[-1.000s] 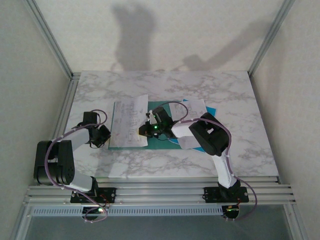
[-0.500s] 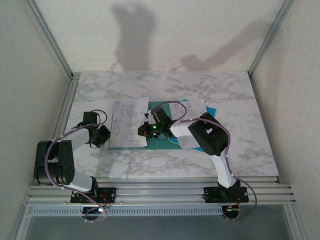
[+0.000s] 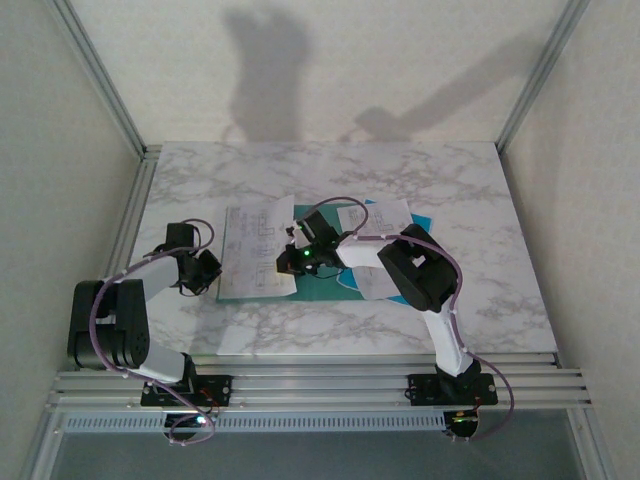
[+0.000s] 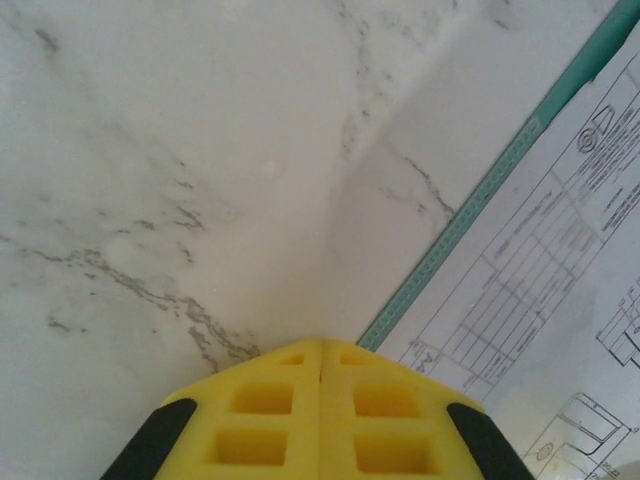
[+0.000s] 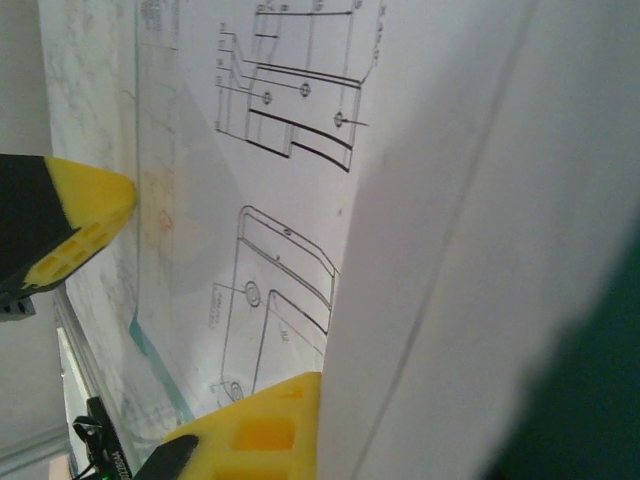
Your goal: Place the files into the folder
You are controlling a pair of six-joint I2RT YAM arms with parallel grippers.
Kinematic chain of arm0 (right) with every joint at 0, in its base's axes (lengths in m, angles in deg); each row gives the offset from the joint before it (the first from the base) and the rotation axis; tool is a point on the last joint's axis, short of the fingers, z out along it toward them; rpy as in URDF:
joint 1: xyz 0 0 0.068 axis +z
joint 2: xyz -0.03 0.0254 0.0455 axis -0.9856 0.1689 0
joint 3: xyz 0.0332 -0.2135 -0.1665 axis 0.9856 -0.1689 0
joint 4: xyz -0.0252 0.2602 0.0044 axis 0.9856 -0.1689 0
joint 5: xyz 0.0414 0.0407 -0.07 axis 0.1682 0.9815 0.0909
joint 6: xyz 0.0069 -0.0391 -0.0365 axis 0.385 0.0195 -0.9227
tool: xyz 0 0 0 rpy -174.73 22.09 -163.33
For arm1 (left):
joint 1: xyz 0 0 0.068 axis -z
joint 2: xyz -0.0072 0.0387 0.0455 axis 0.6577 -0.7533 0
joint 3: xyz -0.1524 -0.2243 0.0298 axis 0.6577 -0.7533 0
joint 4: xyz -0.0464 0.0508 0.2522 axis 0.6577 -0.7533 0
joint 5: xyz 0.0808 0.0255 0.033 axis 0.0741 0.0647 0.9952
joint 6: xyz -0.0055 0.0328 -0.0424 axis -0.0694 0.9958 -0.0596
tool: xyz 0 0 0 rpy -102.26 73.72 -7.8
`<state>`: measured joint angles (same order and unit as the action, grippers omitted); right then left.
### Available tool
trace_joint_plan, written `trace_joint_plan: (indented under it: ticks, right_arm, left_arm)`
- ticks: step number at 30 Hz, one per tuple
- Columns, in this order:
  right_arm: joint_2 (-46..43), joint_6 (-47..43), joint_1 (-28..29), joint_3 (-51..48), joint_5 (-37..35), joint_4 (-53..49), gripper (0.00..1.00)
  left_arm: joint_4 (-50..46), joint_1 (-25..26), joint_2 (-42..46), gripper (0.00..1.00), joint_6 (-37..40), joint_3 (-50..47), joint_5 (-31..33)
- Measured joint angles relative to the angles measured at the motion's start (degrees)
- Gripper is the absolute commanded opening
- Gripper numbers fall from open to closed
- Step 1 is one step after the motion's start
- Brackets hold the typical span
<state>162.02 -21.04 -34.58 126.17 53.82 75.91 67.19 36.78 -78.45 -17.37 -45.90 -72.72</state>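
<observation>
Left gripper [image 4: 320, 352]: fingers pressed together, holding nothing, tips low over the table [image 4: 180, 150], right at the edge of the sheet [image 4: 540, 300]. A thin strip of the folder [image 4: 470, 205] runs along the sheet's edge, ahead and right of the tips. Right gripper [image 3: 293, 262]: closed, pinching the sheet's opposite edge, which stands raised across its finger. More folder lies beside and behind it. Second sheet [image 3: 388, 213] lies past it on the folder.

Bare white marble table [image 3: 440, 170] runs along the far side; white printed paper sheets [image 3: 255, 255] and the right arm [image 3: 415, 270] crowd the centre.
</observation>
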Motion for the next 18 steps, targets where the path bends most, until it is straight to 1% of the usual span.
trace_joint_plan:
  ticks: [12, 13, 14, 15, 18]
  right_arm:
    - [0.00, 0.22, 0.35, 0.07, -0.09, -1.38, 0.00]
    - [0.00, 0.31, 0.37, 0.07, -0.15, -1.40, 0.02]
    - [0.00, 0.52, 0.37, 0.09, -0.24, -1.53, 0.07]
    - [0.00, 0.92, 0.37, 0.20, -0.24, -1.77, 0.16]
    - [-0.37, 2.73, 0.59, 1.20, -0.22, -2.91, 0.36]
  left_arm:
    - [0.00, 0.00, -0.02, 0.00, -0.22, 0.00, -0.02]
    - [0.00, -0.02, -0.02, 0.00, -0.24, 0.00, -0.02]
    - [0.00, -0.02, -0.02, 0.00, -0.39, 0.00, 0.00]
    - [0.00, -0.02, -0.02, 0.00, -0.42, 0.00, -0.02]
    - [-0.02, 0.00, -0.02, 0.00, -0.44, 0.00, 0.00]
